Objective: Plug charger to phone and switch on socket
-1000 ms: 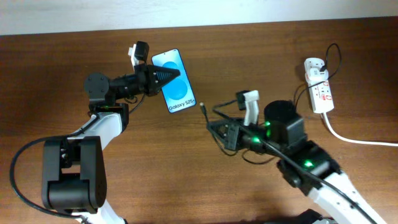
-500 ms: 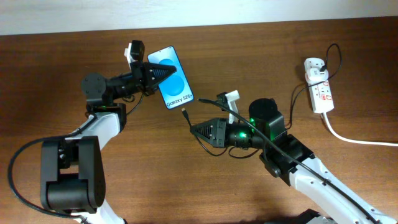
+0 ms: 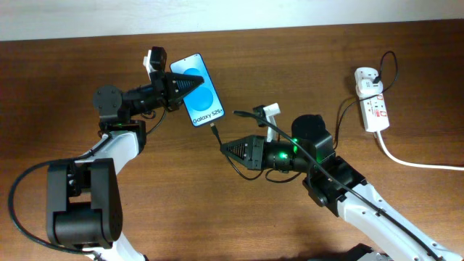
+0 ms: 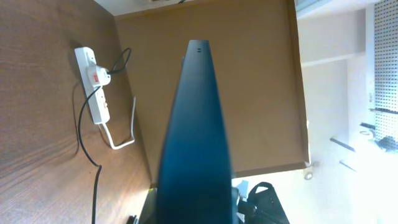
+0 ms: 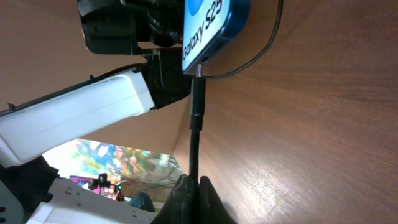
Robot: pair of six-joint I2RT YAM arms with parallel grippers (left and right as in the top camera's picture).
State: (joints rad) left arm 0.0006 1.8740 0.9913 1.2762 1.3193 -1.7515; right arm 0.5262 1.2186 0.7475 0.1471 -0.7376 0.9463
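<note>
Black plastic met blue glass in the right wrist view: the plug tip of the charger (image 5: 196,93) sat right at the short lower edge of the phone (image 5: 208,25), beside the "Galaxy S25" lettering. Whether it was seated in the port I could not tell. The right tool (image 5: 194,190) was pinched tight on the plug's stem. The left tool (image 3: 194,84) clamped the phone from its side, a little left of the middle of the worktop (image 3: 304,58).

To do this step well, I judged the right arm should push straight along the plug's own axis, in line with the phone's length. The left arm should brace against that push. Any sideways lean risked the tip skidding off the edge.

The count was one phone, one charger, two tools, and one socket (image 3: 373,107) at the right side, well apart from both tools.
</note>
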